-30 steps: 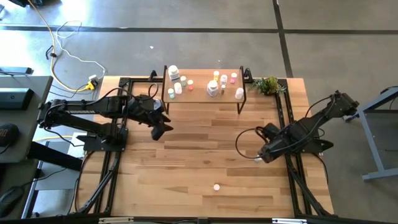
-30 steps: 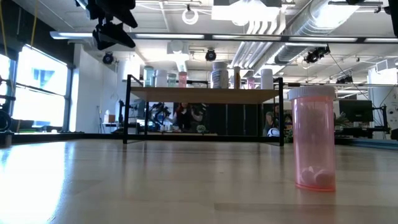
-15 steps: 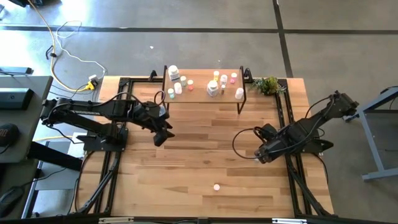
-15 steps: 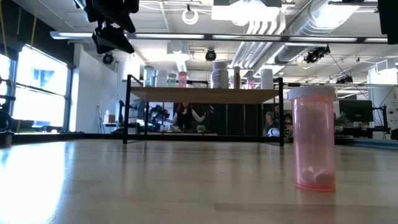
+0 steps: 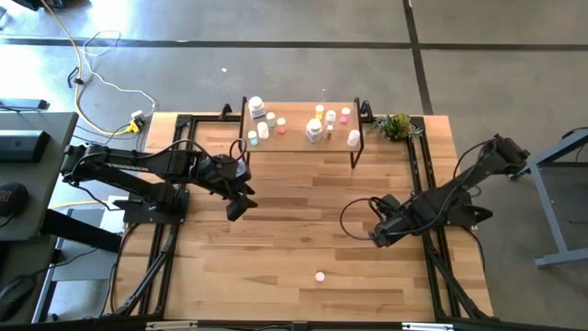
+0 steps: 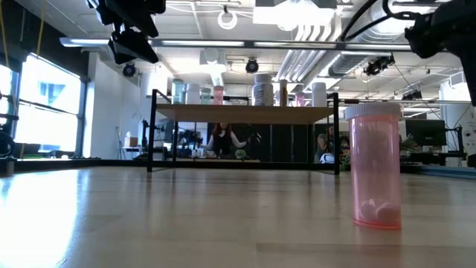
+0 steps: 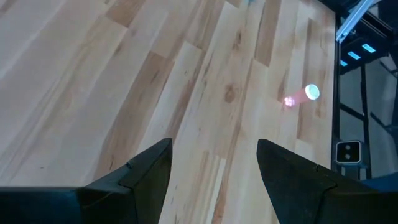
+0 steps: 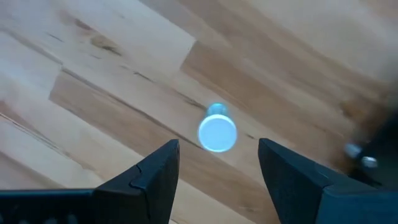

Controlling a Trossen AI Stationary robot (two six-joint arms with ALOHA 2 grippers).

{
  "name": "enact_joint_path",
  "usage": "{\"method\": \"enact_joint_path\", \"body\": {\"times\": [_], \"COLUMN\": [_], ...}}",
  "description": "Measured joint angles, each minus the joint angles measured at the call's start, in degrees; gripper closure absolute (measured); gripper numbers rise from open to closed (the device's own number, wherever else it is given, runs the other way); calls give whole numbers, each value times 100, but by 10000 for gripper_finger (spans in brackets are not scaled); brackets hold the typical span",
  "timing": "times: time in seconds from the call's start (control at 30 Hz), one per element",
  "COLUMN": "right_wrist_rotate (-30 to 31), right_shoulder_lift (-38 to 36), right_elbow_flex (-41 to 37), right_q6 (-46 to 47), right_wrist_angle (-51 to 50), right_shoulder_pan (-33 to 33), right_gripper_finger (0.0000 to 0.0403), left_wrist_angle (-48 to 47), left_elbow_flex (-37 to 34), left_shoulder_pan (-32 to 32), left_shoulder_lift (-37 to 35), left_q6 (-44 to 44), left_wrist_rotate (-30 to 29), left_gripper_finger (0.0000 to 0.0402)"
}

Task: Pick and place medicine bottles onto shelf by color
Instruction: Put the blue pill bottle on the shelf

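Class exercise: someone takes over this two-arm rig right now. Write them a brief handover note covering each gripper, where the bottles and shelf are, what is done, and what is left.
Left gripper: open, empty, raised over the table's left-middle.
Right gripper: open, empty, over the table's right-middle, looking down at a loose blue bottle.
Shelf: at the table's far edge, with about a dozen bottles on shelf standing on it; their colour grouping cannot be judged from here.
Other loose bottle: pink, white cap, upright near the table's front edge, held by neither gripper.
Done: most bottles shelved.
Left: pick up the blue and pink bottles and set each on the shelf with the matching ones.
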Motion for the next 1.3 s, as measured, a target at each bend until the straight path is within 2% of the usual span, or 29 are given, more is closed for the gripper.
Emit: {"method": "enact_joint_path", "body": {"times": [0.47, 0.6, 0.83, 1.13, 1.3], "right_wrist_rotate": [-217, -244, -166, -285, -439], "right_shoulder_lift": [-4, -2, -2, -4, -4], "right_elbow_flex": [-1009, -1182, -1185, -1179, -988], "right_q6": [14, 96, 112, 105, -51], "right_wrist_angle": [1306, 1386, 1342, 1391, 1434], "right_shoulder_pan": [2, 2, 2, 0, -3], "right_gripper_finger": [192, 196, 232, 309, 317], "left_wrist_angle": [-1, -1, 0, 0, 0], "left_elbow_flex": [0, 0, -2, -2, -2], "left_shoulder_pan": [0, 0, 0, 2, 2], "left_shoulder_lift": [0, 0, 0, -2, -2], "left_q6": [0, -4, -12, -17, -18], "left_wrist_rotate": [-22, -66, -104, -323, -326], "left_gripper_finger": [177, 177, 177, 177, 177]}}
